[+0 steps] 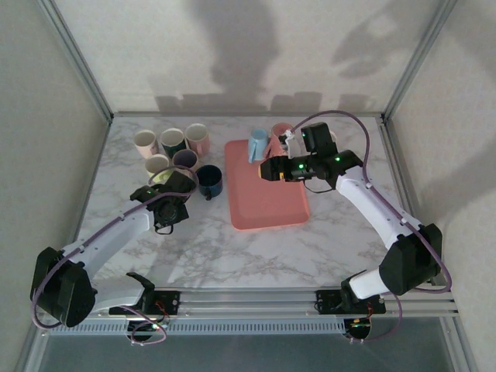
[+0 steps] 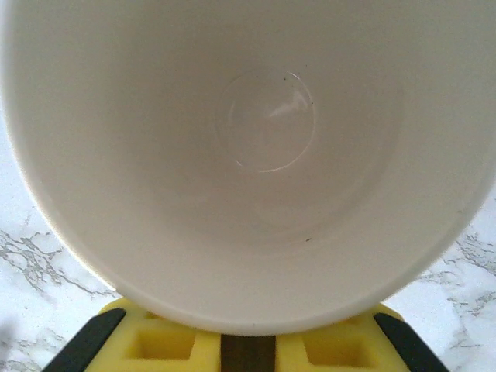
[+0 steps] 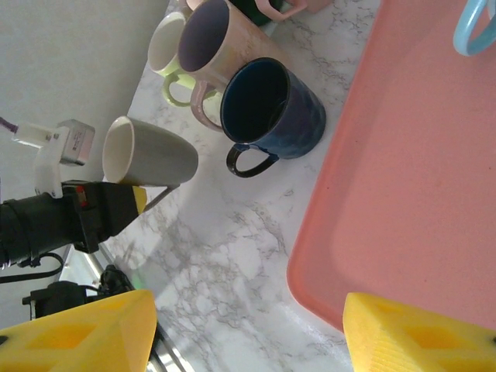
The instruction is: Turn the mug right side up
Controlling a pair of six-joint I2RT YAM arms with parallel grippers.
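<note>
Two grippers are at work, and only your left one holds anything. Your left gripper is clenched on the grey mug, a pale grey mug with a cream inside. One yellow pad touches the mug's side close to the rim.

The grey mug is roughly upright. Its mouth faces up toward the left wrist camera and its base points down toward the table. It is lifted clear of the marble table.

From the left wrist camera you look straight down into the cream interior to the round bottom. The rim sits just above the yellow pads at the lower edge, with marble showing on either side.

Your right gripper is released. Its two yellow fingertips stand wide apart with nothing between them. It hangs over the pink tray, well apart from the grey mug.

A dark blue mug stands upright just beside the tray's edge, between the tray and the grey mug. A light blue mug sits at the tray's far end.
</note>
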